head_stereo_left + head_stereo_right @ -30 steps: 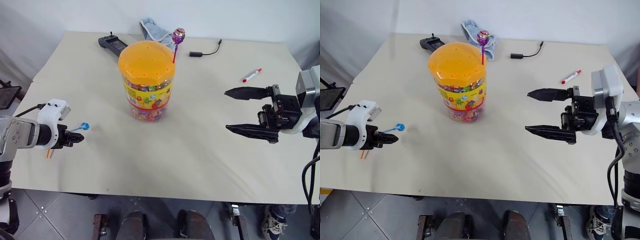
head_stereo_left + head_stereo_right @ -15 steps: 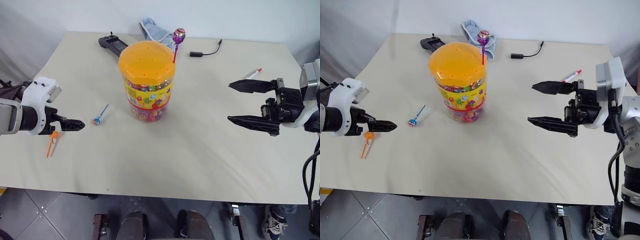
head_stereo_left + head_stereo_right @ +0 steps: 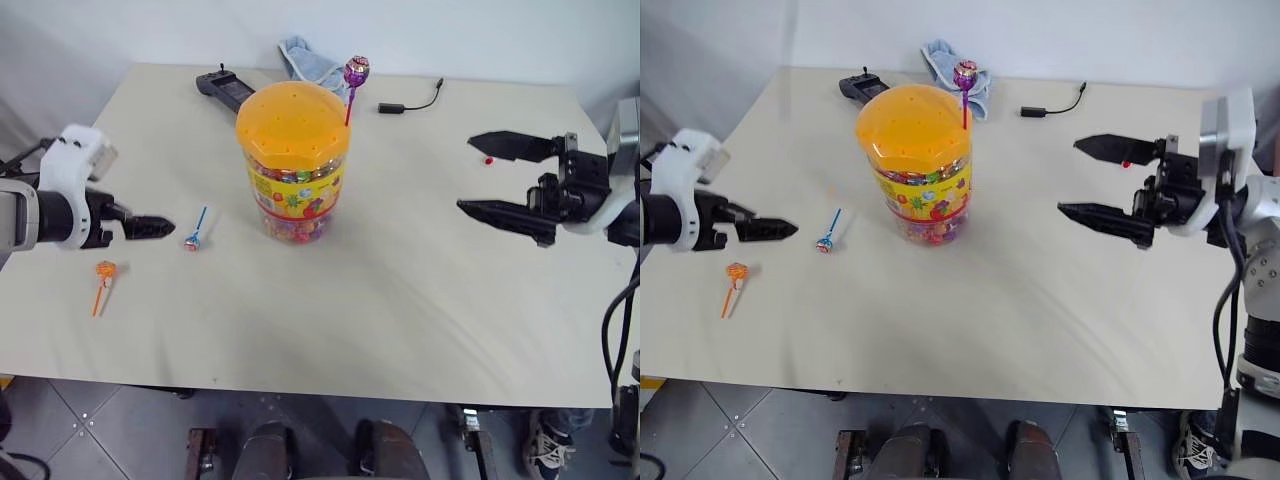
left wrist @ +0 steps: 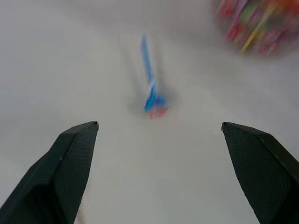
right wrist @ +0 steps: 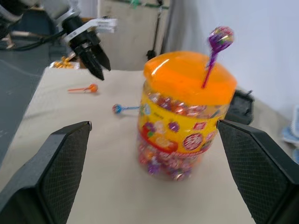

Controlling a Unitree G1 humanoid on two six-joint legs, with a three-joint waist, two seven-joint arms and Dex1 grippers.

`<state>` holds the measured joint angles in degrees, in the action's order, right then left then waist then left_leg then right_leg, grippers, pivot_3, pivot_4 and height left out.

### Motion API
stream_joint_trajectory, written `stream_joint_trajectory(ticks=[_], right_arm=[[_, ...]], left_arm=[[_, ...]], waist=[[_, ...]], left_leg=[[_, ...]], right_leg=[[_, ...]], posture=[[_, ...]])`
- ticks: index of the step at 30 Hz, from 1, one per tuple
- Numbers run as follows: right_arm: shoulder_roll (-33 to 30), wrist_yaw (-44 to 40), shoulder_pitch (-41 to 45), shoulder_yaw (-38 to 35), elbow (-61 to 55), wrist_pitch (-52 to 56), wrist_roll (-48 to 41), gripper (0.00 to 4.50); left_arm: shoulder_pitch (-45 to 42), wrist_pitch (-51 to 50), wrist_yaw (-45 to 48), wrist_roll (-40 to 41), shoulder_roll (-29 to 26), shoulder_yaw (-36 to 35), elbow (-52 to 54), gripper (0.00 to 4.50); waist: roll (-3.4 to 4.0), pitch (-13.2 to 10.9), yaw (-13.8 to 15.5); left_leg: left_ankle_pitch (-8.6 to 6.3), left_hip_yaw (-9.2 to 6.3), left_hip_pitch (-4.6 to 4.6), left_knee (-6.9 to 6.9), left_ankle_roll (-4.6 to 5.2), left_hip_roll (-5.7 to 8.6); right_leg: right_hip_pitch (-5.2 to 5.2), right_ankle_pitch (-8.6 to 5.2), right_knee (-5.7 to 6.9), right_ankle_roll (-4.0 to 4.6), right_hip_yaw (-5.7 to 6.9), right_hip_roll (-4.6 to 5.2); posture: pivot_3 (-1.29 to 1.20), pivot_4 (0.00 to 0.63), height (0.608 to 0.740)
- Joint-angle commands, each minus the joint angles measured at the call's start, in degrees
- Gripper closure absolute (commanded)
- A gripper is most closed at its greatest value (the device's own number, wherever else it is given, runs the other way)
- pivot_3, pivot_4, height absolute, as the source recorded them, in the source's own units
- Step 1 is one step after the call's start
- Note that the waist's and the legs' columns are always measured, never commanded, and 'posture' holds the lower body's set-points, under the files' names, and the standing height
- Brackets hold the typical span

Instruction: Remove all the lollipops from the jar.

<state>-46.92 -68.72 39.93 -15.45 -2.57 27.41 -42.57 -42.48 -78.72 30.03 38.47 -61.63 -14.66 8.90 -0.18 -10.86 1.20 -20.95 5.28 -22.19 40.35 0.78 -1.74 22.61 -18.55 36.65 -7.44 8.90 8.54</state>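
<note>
Since a second ago we see the pink-blue lollipop on a thin blue stick (image 3: 194,233) out of the left tool (image 3: 165,227) and lying loose on the table, while that tool has opened and drawn back toward the table's left edge.

Largest first, the wide beige table (image 3: 400,300) carries everything. Near its middle stands the jar (image 3: 293,163), a large clear plastic cylinder with a domed orange lid pierced by small holes and a yellow colourful label; loose sweets show through its sides. One purple-wrapped lollipop on a red stick (image 3: 354,78) stands nearly upright in the lid at its far right edge, head up.

Both arms hang over the table's sides. Our right tool (image 3: 486,176) has its two black fingers spread wide, pointing toward the jar and well apart from it. Our left tool's fingers are likewise spread, as its wrist view shows, with nothing between them.

Behind the jar lie a light blue cloth (image 3: 312,61), a black handset (image 3: 224,88) and a small black cable with a plug (image 3: 408,102).

The pink-blue lollipop lies flat between the left tool and the jar, just beyond the fingertips, head toward us and stick pointing away. An orange-wrapped lollipop on an orange stick (image 3: 103,281) lies flat nearer the front left, head away from us, stick toward the table's front edge.
</note>
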Motion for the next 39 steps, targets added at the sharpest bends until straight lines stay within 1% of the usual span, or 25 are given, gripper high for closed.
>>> stream_joint_trajectory(ticks=[1,3,6,7,9,10,11,13,16,21,24,27,32,35,36,39], right_arm=[[3.4,7.8,2.2,0.4,0.1,-1.2,2.4,0.0],[5.7,12.5,3.4,2.7,0.6,-0.5,5.4,0.0],[6.5,15.5,4.6,5.3,1.1,2.7,7.4,0.0],[7.4,16.7,5.8,7.5,1.7,3.6,9.0,0.0],[12.9,18.2,9.5,10.6,3.5,3.1,9.1,0.0],[16.5,18.7,12.0,11.8,5.2,2.1,9.1,0.0],[18.8,18.8,13.5,12.1,6.4,1.4,9.2,0.0],[21.4,18.8,16.0,12.4,8.8,1.0,10.0,0.0],[24.1,18.7,19.9,13.3,13.1,0.5,10.8,0.0],[28.2,19.0,26.9,14.7,23.5,-1.5,14.2,0.0],[30.1,18.0,29.7,14.8,28.4,-3.2,15.6,0.0],[31.0,16.4,31.2,14.3,30.5,-3.2,15.6,0.58],[31.5,14.4,33.2,13.6,33.2,-4.6,16.2,2.21],[31.5,14.6,34.7,12.9,34.3,-5.2,16.4,3.27],[31.6,14.8,35.1,12.6,34.7,-5.4,16.4,3.72],[31.5,15.2,36.1,11.9,34.8,-6.5,16.3,4.49]], left_arm=[[5.6,16.0,5.8,0.3,4.2,-9.3,3.9,0.02],[9.0,23.1,8.8,0.8,7.5,-12.2,4.4,0.02],[11.2,29.5,11.0,0.5,9.7,-13.5,3.9,0.02],[11.9,33.3,13.3,1.0,11.1,-14.2,3.2,0.02],[13.8,42.7,22.2,3.9,14.7,-16.6,2.1,0.02],[14.7,45.6,25.8,5.6,16.2,-18.1,1.5,0.02],[15.4,47.2,27.9,6.7,17.1,-18.9,1.1,0.02],[16.8,49.4,30.5,8.0,18.1,-19.9,1.4,0.02],[19.8,51.0,32.2,9.9,18.4,-21.6,2.5,0.02],[25.2,52.2,31.3,11.6,18.6,-24.0,5.2,0.02],[26.9,53.0,30.1,12.6,18.7,-25.1,6.3,0.02],[28.7,53.3,29.0,13.2,18.5,-26.2,7.3,0.0],[30.9,53.5,27.4,14.4,18.4,-27.6,8.8,0.0],[31.6,53.8,27.2,14.8,18.1,-28.1,8.6,0.0],[31.7,53.9,27.2,14.9,17.9,-28.1,8.5,0.0],[31.7,54.1,27.5,15.3,17.5,-28.1,7.7,0.0]], waist=[[0.0,0.0,-0.1],[0.0,0.0,-0.6],[-0.01,0.0,-1.2],[0.0,0.0,-1.2],[-0.01,0.0,-1.5],[0.01,0.0,-2.0],[0.01,0.0,-2.5],[0.01,0.0,-3.1],[0.01,0.0,-3.1],[0.01,0.0,-3.4],[0.0,0.0,-3.5],[0.0,0.0,-3.5],[0.0,0.0,-4.1],[0.01,0.0,-4.5],[0.01,0.0,-4.6],[0.01,0.0,-4.6]], left_leg=[[0.0,0.0,0.01,0.0,-0.01,0.0],[-0.01,0.02,0.01,-0.04,-0.01,0.0],[-0.01,0.02,0.0,-0.08,-0.01,0.0],[-0.01,0.0,-0.01,-0.08,-0.01,0.01],[-0.01,0.04,0.0,-0.07,-0.01,0.03],[-0.01,0.05,0.01,-0.07,-0.01,0.02],[-0.01,0.14,0.08,-0.1,-0.01,0.01],[0.05,0.03,0.06,-0.2,-0.11,-0.02],[0.04,-0.12,0.07,-0.25,-0.1,0.0],[0.0,-0.14,0.07,-0.27,-0.02,0.03],[0.0,-0.18,0.07,-0.27,-0.03,0.02],[0.0,-0.27,0.06,-0.27,-0.03,0.03],[0.0,-0.3,0.06,-0.3,-0.03,0.02],[0.0,-0.3,0.07,-0.31,-0.03,0.02],[0.0,-0.3,0.07,-0.31,-0.03,0.02],[0.0,-0.3,0.07,-0.33,-0.03,0.01]], right_leg=[[0.0,0.0,0.02,0.0,0.0,0.0],[0.03,0.0,0.03,0.0,0.02,0.01],[0.07,0.0,0.06,0.0,0.04,0.01],[0.07,0.0,0.07,0.0,0.05,0.01],[0.07,0.0,0.07,0.0,0.03,0.03],[0.07,0.0,0.08,0.0,0.04,0.03],[0.07,0.0,0.07,0.0,0.04,0.02],[0.12,-0.02,0.11,0.04,0.12,0.01],[0.16,-0.02,0.3,0.04,0.13,0.01],[0.15,-0.02,0.31,0.05,0.12,0.04],[0.14,-0.02,0.32,0.04,0.1,0.04],[0.11,-0.02,0.32,0.05,0.1,0.04],[0.11,-0.02,0.32,0.04,0.1,0.03],[0.1,-0.02,0.32,0.04,0.1,0.03],[0.1,-0.02,0.32,0.04,0.1,0.03],[0.11,-0.02,0.32,0.05,0.11,0.01]], posture=[[0.0,0.15,0.74],[0.0,0.15,0.74],[0.0,0.15,0.74],[0.0,0.15,0.74],[0.0,0.15,0.74],[0.0,0.15,0.74],[0.0,0.15,0.74],[0.0,0.15,0.74],[0.0,0.15,0.74],[0.0,0.15,0.74],[0.0,0.15,0.74],[0.0,0.15,0.74],[0.0,0.15,0.74],[0.0,0.15,0.74],[0.0,0.15,0.74],[0.0,0.15,0.74]])
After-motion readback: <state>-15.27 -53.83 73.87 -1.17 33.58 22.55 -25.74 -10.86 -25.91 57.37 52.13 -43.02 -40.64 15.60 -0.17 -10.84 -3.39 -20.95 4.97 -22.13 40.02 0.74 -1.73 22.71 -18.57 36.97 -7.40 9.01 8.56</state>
